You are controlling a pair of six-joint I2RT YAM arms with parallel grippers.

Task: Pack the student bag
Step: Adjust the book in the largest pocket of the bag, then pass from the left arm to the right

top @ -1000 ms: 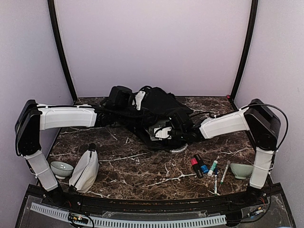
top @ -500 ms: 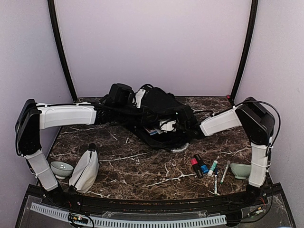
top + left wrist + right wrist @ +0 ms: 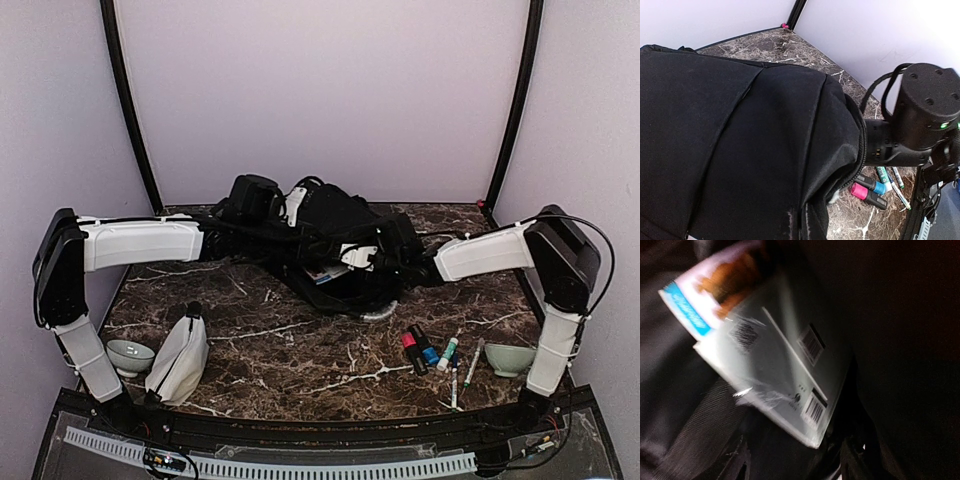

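The student bag [image 3: 335, 215] lay at back-centre of the table [image 3: 300, 350], L gripper [image 3: 292, 212] pressed shut at its top edge — the book [image 3: 775, 355] sat slantwise just ahead of R gripper [image 3: 345, 262], inside the bag's mouth; R jaws' spread could not be told.

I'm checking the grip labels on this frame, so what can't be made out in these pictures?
- Right gripper opening: top view, sunk in the student bag; right wrist view, too dark.
- Left gripper hold: left wrist view shows mostly bag fabric, no fingers.
- Book title: right wrist view, blurred.
- Markers labels: top view, too small.
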